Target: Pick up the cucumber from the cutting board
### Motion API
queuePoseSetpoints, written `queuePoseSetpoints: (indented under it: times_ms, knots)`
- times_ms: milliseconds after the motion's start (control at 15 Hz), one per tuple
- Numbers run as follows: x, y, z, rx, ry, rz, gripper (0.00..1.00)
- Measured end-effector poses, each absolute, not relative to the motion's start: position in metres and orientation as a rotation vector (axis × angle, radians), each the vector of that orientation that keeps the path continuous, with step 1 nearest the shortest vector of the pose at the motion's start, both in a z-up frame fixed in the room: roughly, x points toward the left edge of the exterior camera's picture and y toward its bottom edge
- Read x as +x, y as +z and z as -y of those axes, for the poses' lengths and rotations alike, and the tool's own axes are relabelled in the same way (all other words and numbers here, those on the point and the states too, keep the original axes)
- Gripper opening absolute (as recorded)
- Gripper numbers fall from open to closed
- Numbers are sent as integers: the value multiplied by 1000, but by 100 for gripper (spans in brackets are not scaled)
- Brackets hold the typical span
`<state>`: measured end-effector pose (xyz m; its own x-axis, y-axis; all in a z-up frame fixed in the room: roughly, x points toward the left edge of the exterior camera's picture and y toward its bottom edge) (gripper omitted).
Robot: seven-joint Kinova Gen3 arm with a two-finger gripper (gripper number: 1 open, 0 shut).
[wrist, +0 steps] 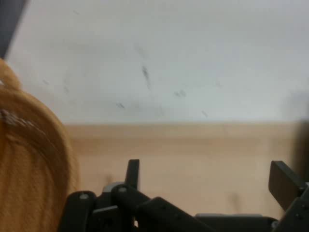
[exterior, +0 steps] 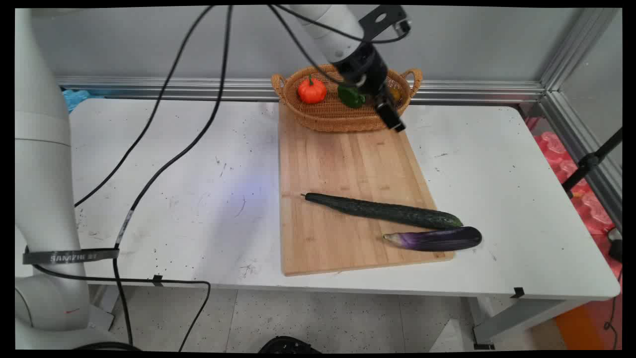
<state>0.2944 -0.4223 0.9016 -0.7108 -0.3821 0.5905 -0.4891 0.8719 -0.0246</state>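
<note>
Black gripper (wrist: pixel 207 186), fingers spread wide and empty, hangs upper centre beside wicker basket (exterior: pixel 328 117); cucumber (exterior: pixel 385 211) lies lengthwise left-to-right, stem end left.

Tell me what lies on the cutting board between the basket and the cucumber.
Nothing: in the main view, the cutting board is bare wood between the basket and the cucumber.

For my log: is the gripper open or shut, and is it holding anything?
Open and empty. In the hand view the gripper shows its two fingers spread wide, with only the cutting board between them.
</note>
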Motion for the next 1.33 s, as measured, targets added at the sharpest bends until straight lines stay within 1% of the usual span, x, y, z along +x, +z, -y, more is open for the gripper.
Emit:
queuePoseSetpoints:
  times_ms: [533,1000,1333]
  knots:
    - [329,900,344,532,130,2632,100]
    - [355,892,298,414,90,2744,100]
    - [358,886,281,377,118,2758,100]
